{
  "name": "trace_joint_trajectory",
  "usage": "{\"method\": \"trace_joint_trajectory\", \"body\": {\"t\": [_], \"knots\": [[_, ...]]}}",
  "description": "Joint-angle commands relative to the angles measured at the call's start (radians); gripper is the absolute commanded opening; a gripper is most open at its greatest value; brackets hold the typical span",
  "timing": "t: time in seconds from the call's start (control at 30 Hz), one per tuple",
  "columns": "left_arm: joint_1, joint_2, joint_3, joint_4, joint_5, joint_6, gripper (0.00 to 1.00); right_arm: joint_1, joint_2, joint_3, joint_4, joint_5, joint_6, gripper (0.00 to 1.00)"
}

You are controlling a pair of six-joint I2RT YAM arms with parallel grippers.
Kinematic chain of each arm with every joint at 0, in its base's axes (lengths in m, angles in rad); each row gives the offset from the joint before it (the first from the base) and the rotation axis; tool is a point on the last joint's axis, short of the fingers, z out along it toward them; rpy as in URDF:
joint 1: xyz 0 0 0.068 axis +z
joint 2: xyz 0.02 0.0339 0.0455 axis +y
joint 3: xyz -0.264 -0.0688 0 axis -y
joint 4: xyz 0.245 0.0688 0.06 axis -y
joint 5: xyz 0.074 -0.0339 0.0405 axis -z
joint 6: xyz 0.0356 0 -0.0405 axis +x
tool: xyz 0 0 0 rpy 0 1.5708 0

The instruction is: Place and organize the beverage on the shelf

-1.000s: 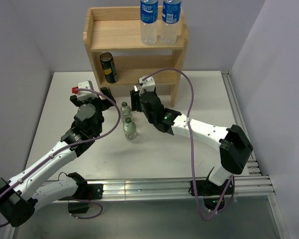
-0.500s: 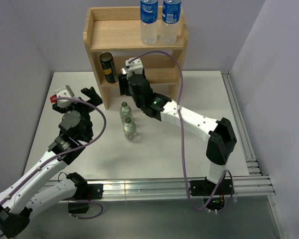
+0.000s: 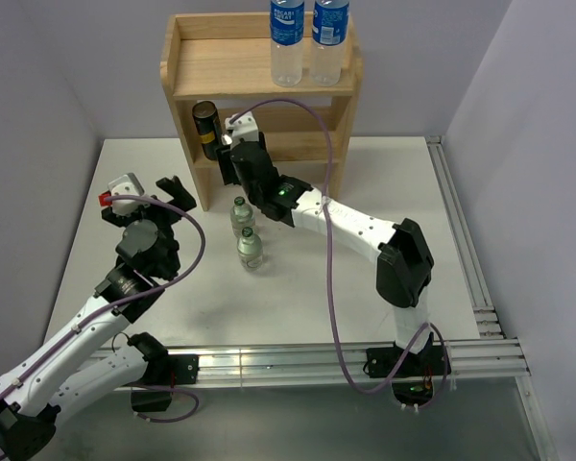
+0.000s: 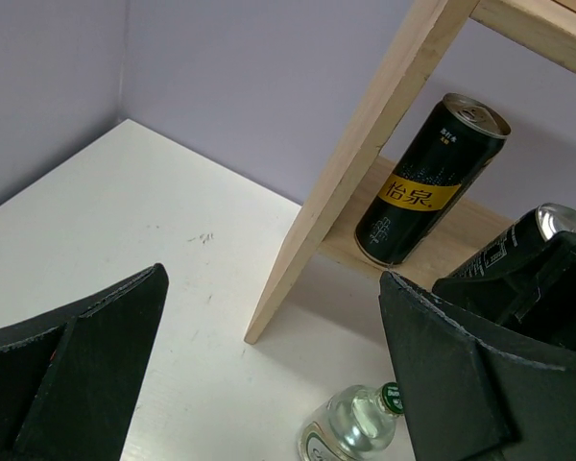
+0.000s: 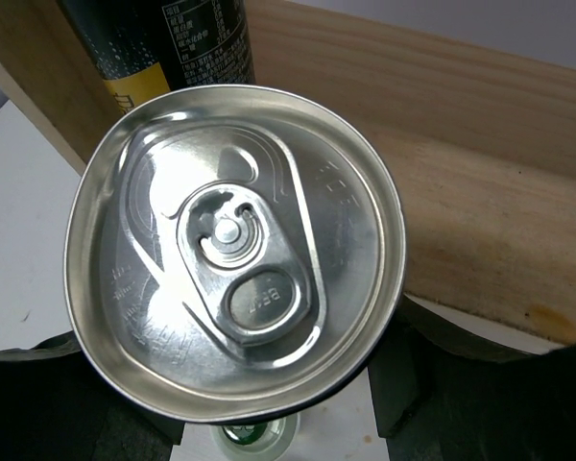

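Pale lilac walls enclose a white tabletop; a ribbed aluminium rail runs along its near edge, another down the right.

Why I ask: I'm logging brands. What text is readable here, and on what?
"怡泉": gold band on the tall black can standing in the wooden shelf.
Blue labels on the two clear plastic bottles: too small.
Stamped silver lid of the second black can: unreadable.

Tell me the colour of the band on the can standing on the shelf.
Golden yellow, across a black can; clearest in the left wrist view.
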Motion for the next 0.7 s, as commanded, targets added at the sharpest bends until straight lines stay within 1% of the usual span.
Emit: {"method": "trace_joint_trajectory", "body": {"t": [0.0,0.3,0.67], "knots": [[-0.005,-0.013,-0.002,0.022,-0.012,0.0,0.99,-0.007,-0.02,0.099,0.117,0.024,-0.021,0.0],[-0.006,-0.006,-0.013,0.031,-0.006,0.004,0.99,-0.024,-0.003,0.127,0.156,0.043,-0.032,0.0],[-0.005,-0.005,-0.025,0.04,-0.004,0.011,0.99,-0.071,0.097,0.193,0.18,0.05,-0.026,0.0]]}}
